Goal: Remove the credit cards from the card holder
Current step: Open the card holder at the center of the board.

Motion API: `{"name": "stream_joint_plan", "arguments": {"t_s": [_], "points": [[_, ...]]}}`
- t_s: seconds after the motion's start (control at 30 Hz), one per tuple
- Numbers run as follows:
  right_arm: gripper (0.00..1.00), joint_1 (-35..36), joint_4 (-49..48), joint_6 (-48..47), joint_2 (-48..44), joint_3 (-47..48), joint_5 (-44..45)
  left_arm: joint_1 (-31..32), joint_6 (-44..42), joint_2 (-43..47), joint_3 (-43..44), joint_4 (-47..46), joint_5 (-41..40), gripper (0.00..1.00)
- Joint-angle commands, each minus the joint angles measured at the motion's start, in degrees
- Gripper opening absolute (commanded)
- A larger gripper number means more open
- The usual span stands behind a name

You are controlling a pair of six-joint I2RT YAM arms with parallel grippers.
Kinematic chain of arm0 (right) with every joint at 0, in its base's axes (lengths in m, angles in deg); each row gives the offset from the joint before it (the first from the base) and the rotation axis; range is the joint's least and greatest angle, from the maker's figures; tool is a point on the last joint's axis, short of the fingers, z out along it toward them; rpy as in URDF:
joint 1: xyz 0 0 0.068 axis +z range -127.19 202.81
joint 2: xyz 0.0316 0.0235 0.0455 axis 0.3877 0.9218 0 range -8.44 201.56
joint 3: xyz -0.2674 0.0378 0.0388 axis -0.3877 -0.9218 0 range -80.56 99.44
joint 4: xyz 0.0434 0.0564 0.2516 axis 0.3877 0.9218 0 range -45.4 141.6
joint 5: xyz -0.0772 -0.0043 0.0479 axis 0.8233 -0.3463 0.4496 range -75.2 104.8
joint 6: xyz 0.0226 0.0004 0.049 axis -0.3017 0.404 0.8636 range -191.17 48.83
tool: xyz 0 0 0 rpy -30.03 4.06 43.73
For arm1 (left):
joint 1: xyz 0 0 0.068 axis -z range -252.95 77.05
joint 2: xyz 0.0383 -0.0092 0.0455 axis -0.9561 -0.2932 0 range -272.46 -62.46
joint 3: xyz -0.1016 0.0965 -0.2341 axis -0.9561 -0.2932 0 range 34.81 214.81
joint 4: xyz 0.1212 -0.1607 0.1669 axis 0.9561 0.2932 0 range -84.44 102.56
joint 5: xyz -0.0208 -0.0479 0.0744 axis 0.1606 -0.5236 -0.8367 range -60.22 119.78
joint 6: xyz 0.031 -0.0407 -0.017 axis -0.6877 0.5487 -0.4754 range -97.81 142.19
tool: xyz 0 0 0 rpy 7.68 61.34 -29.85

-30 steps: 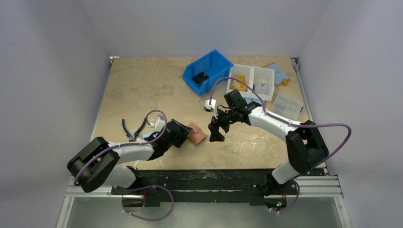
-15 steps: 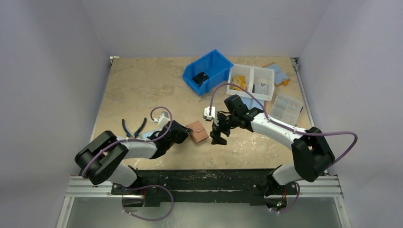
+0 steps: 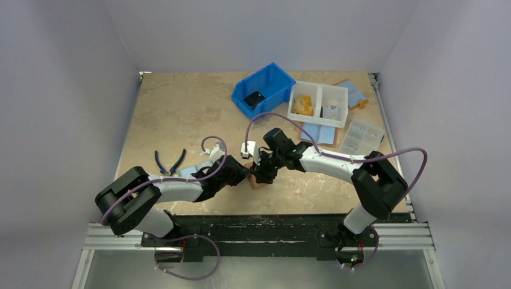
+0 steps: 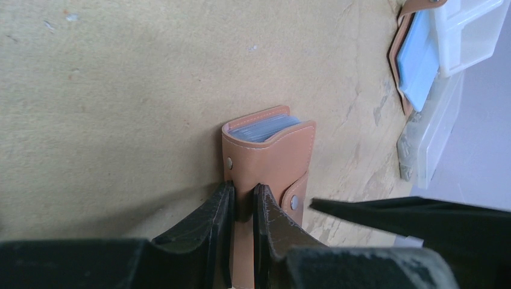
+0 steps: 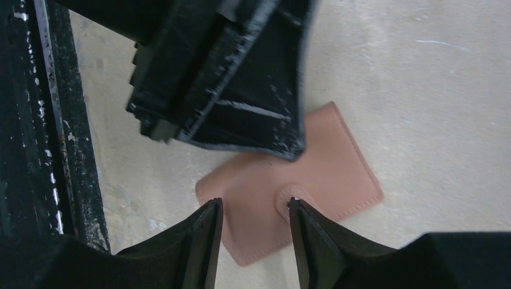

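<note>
The left jaws pinch one edge of the card holder (image 4: 269,158) on the surface (image 4: 108,90), while the right jaws hang partly spread with its snap tab (image 5: 287,200) between them.

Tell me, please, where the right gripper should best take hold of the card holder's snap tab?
Pinch the snap tab at its rounded free end from above, one finger each side: it lies flat on the card holder, whose end the left gripper clamps.

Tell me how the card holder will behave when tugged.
The card holder looks light and would probably slide on the table if tugged, but the left gripper pinches its edge. Its thin stitched leather will likely flex. The clear sleeves inside may fan out once the snap tab opens.
</note>
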Motion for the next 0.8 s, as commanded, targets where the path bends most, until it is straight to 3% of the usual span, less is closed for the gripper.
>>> {"name": "stream_joint_plan", "arguments": {"t_s": [0.0, 0.47, 0.63, 0.77], "points": [[0.52, 1.46, -2.12, -0.37, 0.58, 1.2, 4.96, 0.77, 0.04, -0.94, 1.53, 4.07, 0.6, 0.0], [0.45, 3.68, -5.66, 1.51, 5.0, 1.15, 14.75, 0.81, 0.7, 1.47, 0.39, 3.11, 2.37, 0.0], [0.29, 3.68, -6.82, 2.53, 6.14, 0.91, 20.72, 0.82, 1.09, 2.26, -0.72, 2.16, 2.67, 0.0], [0.1, 3.72, -6.63, 2.74, 5.67, 1.02, 22.19, 0.87, 1.42, 2.55, -1.71, 1.93, 2.65, 0.0]]}}
